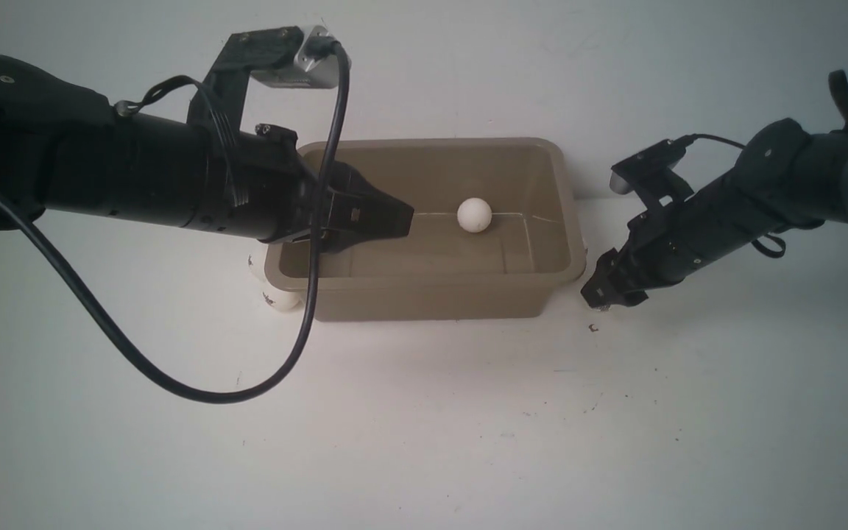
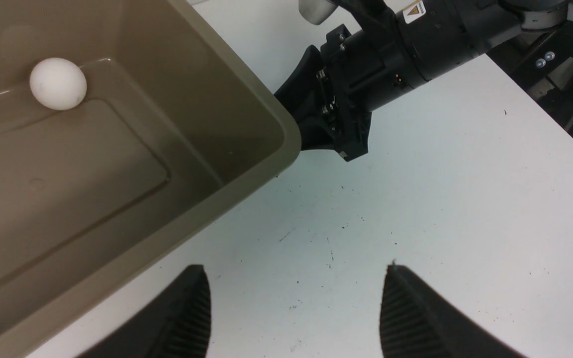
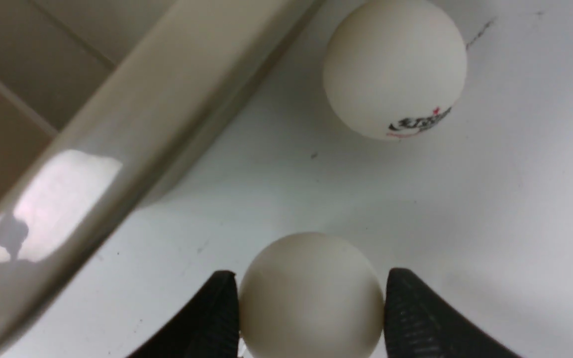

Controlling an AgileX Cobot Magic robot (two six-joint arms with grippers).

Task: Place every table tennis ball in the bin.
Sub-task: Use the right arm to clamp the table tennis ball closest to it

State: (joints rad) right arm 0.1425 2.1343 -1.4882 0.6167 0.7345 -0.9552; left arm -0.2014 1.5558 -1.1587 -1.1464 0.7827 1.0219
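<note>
Right gripper (image 3: 311, 278) pinches 1 ball (image 3: 311, 303) beside the bin (image 3: 132, 114); lift straight, clear its rim, avoid nudging the logo ball (image 3: 396, 69). Left gripper (image 2: 294, 271) hangs spread, empty

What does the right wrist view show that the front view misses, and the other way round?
Only the right wrist view: the right gripper shut on a plain ball, and a logo ball lying on the table nearby. Only the front view: a loose ball inside the bin, the left gripper reaching over the bin's left end, and a corner ball outside its left near corner. Both: the bin's rim, the table and the right gripper, though the front view hides what it holds.
</note>
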